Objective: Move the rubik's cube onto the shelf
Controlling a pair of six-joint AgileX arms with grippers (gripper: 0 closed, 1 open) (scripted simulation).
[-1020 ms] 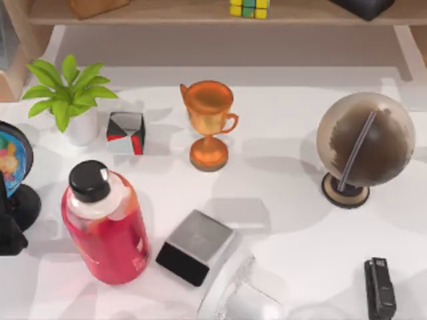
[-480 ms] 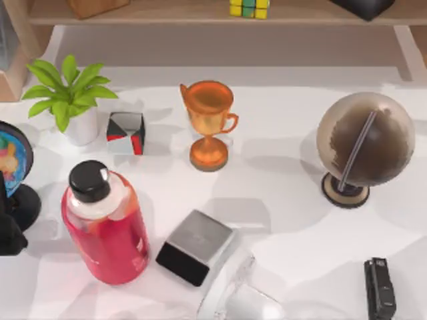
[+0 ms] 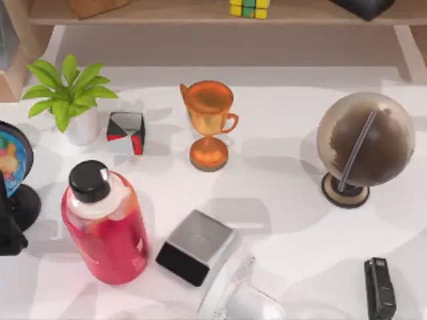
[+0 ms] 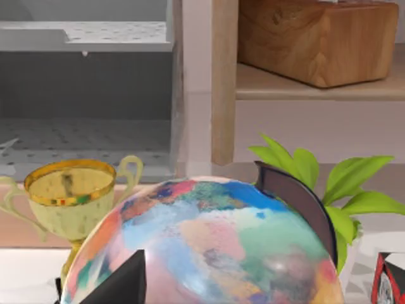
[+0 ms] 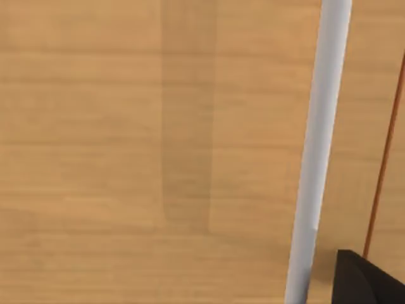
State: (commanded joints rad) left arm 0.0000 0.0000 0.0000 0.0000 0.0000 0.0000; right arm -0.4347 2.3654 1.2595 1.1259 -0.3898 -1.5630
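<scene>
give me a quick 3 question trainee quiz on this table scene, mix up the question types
1. True or false: the rubik's cube already sits on the shelf.
2. Multiple choice: what stands nearest the red-white-black cube? A) brown globe B) potted plant C) stapler
3. Fill in: the orange ______ stands near the table's middle.

Key: 1 true; 2 B; 3 trophy cup
</scene>
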